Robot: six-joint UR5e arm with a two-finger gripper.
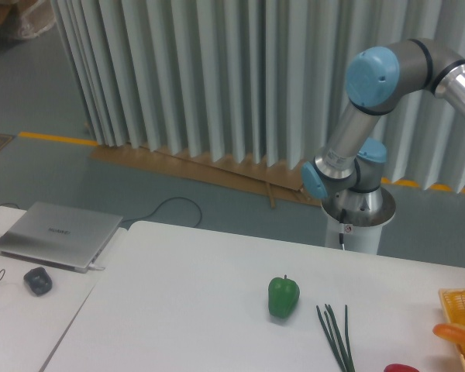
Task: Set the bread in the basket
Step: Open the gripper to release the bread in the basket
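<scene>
Only the rounded orange end of the bread (456, 333) shows at the right edge of the camera view, lying over the corner of the yellow-orange lattice basket (457, 295). Most of both is cut off by the frame edge. My gripper is out of view past the right edge; only the arm's blue-capped elbow (381, 70) and base (359, 208) show. Whether the bread is held cannot be seen.
A green pepper (284, 297) stands mid-table, with a bunch of thin green stalks (337, 338) to its right and a red object (401, 368) at the bottom edge. A laptop (56, 234) and mouse (37, 280) lie on the left table.
</scene>
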